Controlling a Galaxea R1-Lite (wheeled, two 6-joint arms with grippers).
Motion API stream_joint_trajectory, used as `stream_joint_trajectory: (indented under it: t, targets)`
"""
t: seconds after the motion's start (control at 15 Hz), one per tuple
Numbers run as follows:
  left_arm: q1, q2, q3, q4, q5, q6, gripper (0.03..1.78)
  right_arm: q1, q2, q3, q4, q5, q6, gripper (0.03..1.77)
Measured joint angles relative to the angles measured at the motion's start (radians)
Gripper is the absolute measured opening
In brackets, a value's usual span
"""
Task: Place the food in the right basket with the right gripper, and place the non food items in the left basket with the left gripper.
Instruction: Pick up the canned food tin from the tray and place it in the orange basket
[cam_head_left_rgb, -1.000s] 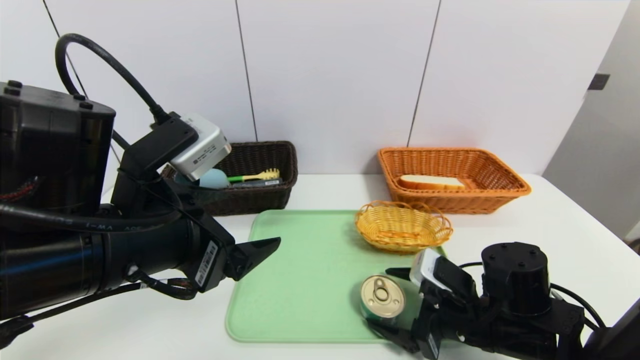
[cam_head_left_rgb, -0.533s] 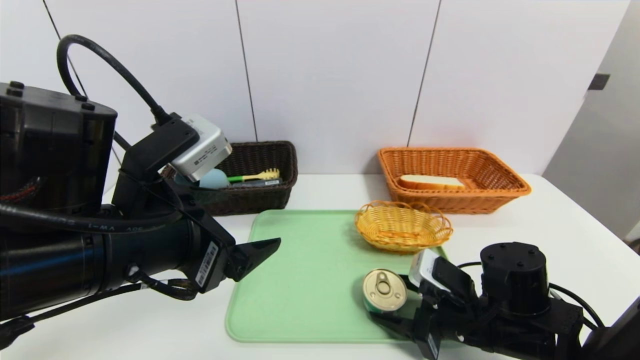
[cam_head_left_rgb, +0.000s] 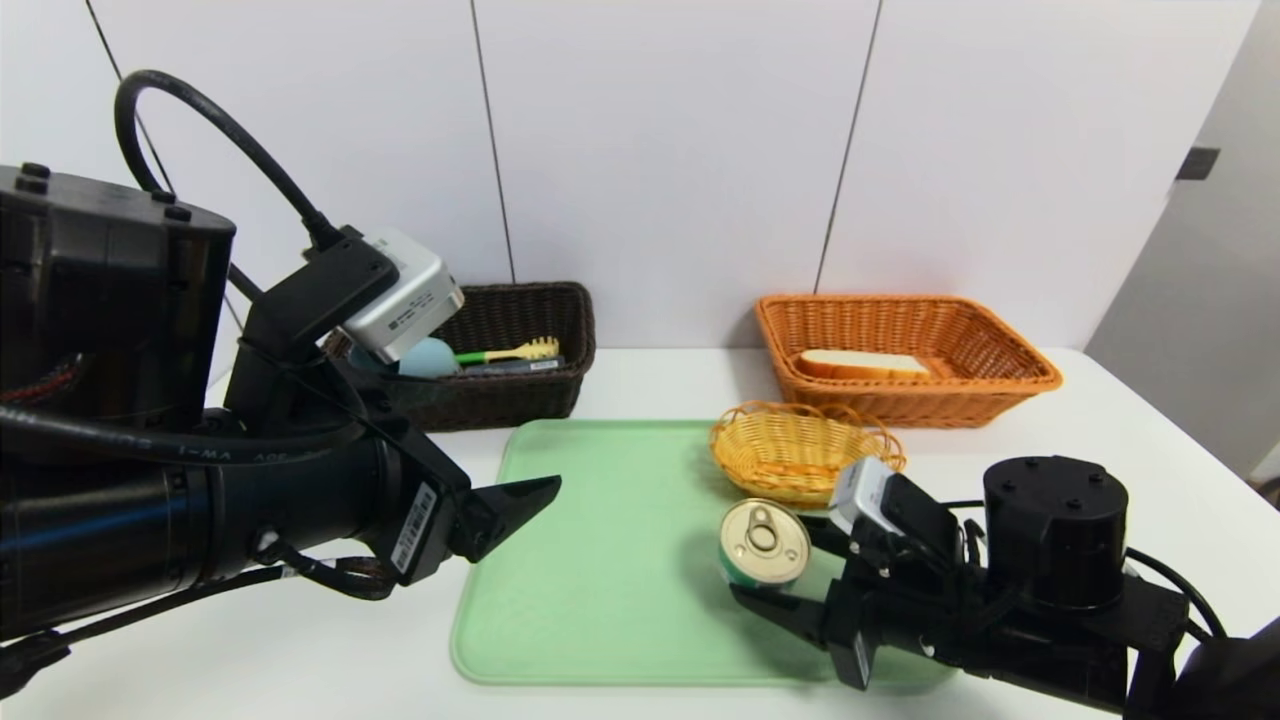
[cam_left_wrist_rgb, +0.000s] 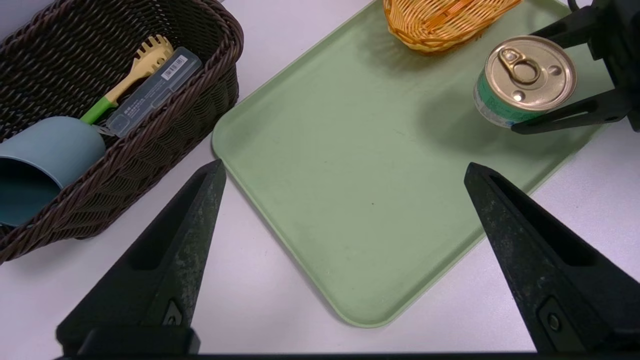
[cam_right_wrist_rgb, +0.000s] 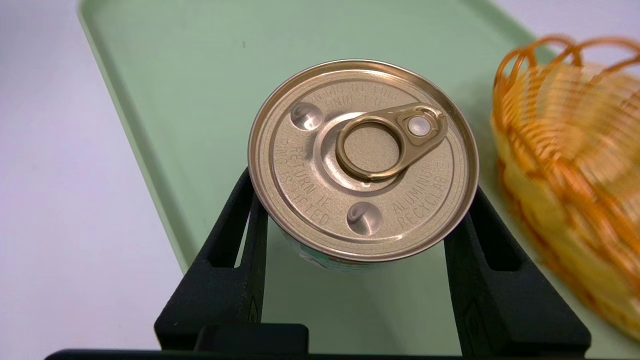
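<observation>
The gold lid of the can (cam_right_wrist_rgb: 362, 160) carries embossed lettering around its ring pull: "RETURN IF RING IS LIFTED" on one side, "ALUMINUM RECYCLABLE" on the other, and "PULL TO OPEN" near the far rim, upside down from the right wrist's angle. In the dark wicker basket (cam_left_wrist_rgb: 150, 20), the clear plastic case (cam_left_wrist_rgb: 152, 92) bears a white barcode sticker, its digits too small to read. The printing on the can's green side label cannot be made out.

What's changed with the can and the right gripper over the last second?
The right gripper closed on the can and lifted it off the green tray, carrying it a little toward the small yellow basket. The left gripper stayed open and parked; both big baskets and their contents are unchanged.
</observation>
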Motion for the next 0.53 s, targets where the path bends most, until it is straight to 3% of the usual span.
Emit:
stream_joint_trajectory:
  t: [0.4,0.53]
  targets:
    - [0.0,0.0,0.0,0.0,0.0,0.001,1.69,-0.005,-0.077,-0.096,0.046,-0.013,0.05,0.97]
    - [0.0,0.001,0.0,0.0,-0.001,0.002,1.69,-0.011,-0.083,-0.155,0.062,-0.055,0.076,0.97]
